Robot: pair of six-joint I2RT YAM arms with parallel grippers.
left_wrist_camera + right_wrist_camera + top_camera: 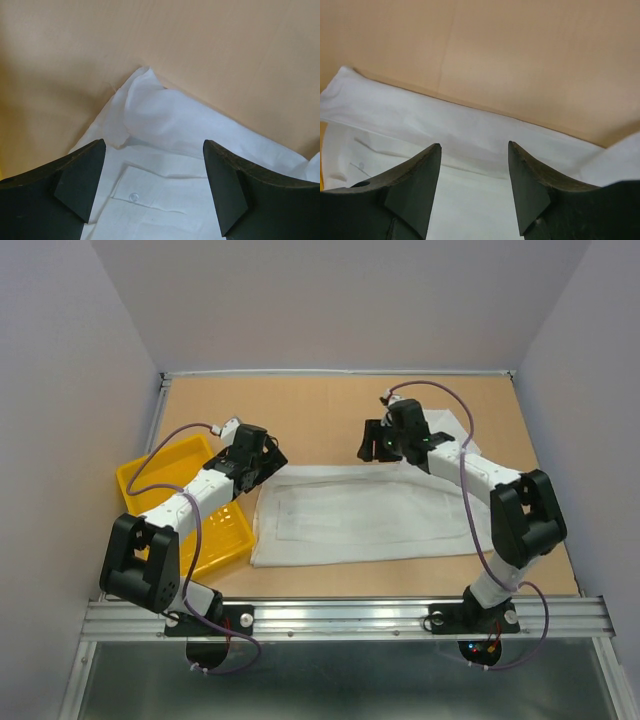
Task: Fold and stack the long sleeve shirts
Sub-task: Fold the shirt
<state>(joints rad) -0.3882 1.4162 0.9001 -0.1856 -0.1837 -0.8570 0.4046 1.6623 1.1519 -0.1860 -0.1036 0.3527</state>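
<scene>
Shirt [360, 515] lies flat and part-folded, mid surface [300, 405], toward the near edge. My left gripper [154, 146] hangs spread over its far-left corner, holding nothing. My right gripper [475, 146] is spread over the far edge, also empty. Risk: the fabric is thin and loose, so a shallow pinch may catch one layer and drag the fold open or skew it toward the yellow tray [150, 475].

The left arm [190, 505] hides the yellow tray's [140, 478] middle — the right arm [475, 472] covers most of a white cloth [446, 423] behind.
</scene>
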